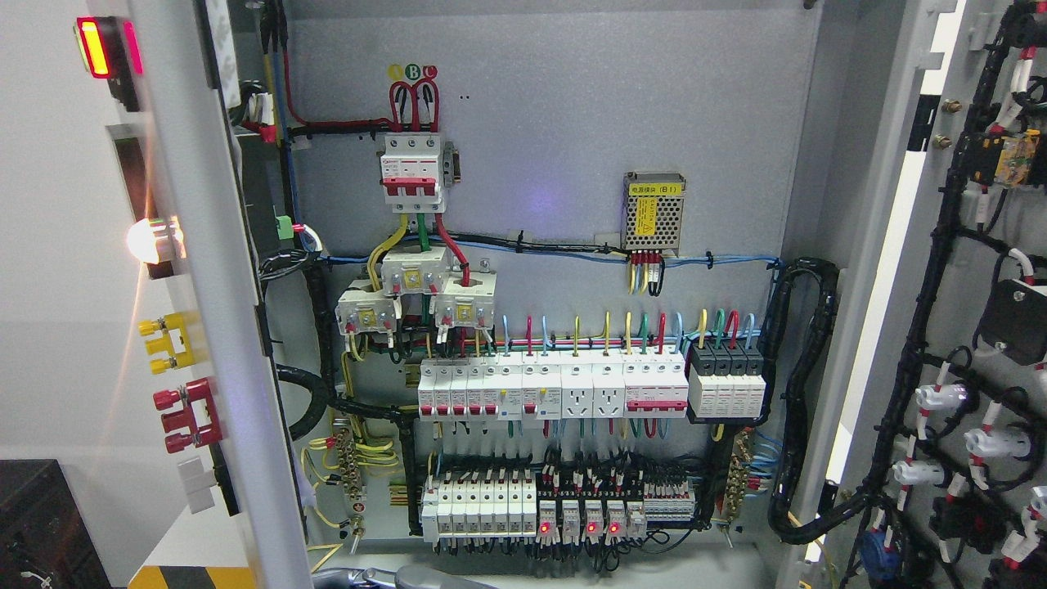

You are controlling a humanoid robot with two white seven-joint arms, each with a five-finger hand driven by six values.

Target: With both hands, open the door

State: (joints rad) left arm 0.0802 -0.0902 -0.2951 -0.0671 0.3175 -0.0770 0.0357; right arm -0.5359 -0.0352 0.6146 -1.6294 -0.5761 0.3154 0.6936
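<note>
The cabinet stands open. Its left door [221,327] is swung out toward me, edge-on, with a red lamp [96,45], a lit white lamp [151,239] and yellow and red terminals on its outer face. The right door [973,343] is swung wide, and its inner face shows black cable looms and white connectors. Between the doors, the back panel [556,123] carries a red-and-white main breaker [411,173], rows of breakers [556,388] and relays with red lights [577,517]. A grey rounded part [384,579], probably my left arm, peeks in at the bottom edge. It reaches the left door's inner edge.
A perforated power supply [653,211] with a yellow label is mounted at the panel's centre right. A thick black cable bundle [806,393] loops down the right inner wall. A dark box [49,523] and a yellow-black striped edge [192,577] sit at the lower left.
</note>
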